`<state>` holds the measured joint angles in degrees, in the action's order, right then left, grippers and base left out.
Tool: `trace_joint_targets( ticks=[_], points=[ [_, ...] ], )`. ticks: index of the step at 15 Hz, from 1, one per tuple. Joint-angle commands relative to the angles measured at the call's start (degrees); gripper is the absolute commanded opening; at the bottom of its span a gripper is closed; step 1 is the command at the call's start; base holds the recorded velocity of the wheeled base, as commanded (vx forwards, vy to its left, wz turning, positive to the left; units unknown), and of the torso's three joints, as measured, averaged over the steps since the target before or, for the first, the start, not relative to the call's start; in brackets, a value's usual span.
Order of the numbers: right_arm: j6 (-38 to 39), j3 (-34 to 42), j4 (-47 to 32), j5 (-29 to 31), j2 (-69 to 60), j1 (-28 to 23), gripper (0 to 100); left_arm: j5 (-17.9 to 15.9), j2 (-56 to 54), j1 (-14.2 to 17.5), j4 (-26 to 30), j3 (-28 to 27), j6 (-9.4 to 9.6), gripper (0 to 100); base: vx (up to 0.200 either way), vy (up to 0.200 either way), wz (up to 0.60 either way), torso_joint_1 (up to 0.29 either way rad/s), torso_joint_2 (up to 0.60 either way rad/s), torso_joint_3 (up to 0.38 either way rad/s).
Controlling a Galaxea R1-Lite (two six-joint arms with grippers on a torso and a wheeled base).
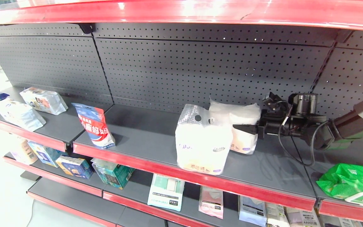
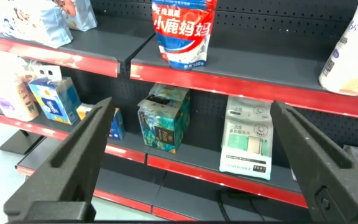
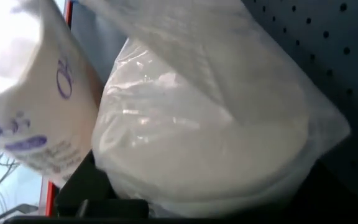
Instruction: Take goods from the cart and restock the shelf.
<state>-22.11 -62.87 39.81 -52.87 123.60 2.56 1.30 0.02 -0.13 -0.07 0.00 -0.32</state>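
Two white tissue packs stand on the dark shelf (image 1: 143, 132). The front pack (image 1: 200, 142) is upright near the red shelf edge. The rear pack (image 1: 246, 115) stands just behind and to its right, and my right gripper (image 1: 242, 128) comes in from the right and is shut on it, one finger across its front. The right wrist view has this rear pack (image 3: 216, 124) pressed between the fingers, with the front pack (image 3: 30, 112) beside it. My left gripper (image 2: 191, 106) is open and holds nothing, facing the lower shelves.
A blue-and-red pouch (image 1: 95, 126) stands at the shelf's left end. A green pack (image 1: 354, 183) lies at the far right, and pale bags (image 1: 43, 100) on the left section. Boxes (image 2: 163, 118) and packets (image 2: 247, 134) fill the lower shelves. Bare shelf lies between the pouch and the tissue packs.
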Motion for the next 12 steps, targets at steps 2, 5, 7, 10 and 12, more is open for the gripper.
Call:
trace_joint_targets(
  ticks=[2,5,7,10,12],
  points=[
    [-2.8,1.6,-0.1,-1.6,-0.1,-1.2,0,0.0,0.0,0.0,0.0,0.0,-0.03,100,0.000,0.000,0.00,0.000,0.00,0.000],
    [-5.1,2.3,0.0,-1.8,0.3,-1.8,0,0.0,0.0,0.0,0.0,0.0,-0.03,100,0.000,0.000,0.00,0.000,0.00,0.000],
    [-6.4,2.8,0.0,-2.9,1.1,-1.6,0,0.0,0.0,0.0,0.0,0.0,-0.03,100,0.000,0.000,0.00,0.000,0.00,0.000],
    [-6.7,1.5,0.2,-5.1,3.2,-1.3,0,0.0,0.0,0.0,0.0,0.0,-0.03,100,0.000,0.000,0.00,0.000,0.00,0.000],
    [-6.6,-1.3,0.2,-5.2,4.2,-1.0,0,0.0,0.0,0.0,0.0,0.0,-0.03,100,0.000,0.000,0.00,0.000,0.00,0.000]
  ],
)
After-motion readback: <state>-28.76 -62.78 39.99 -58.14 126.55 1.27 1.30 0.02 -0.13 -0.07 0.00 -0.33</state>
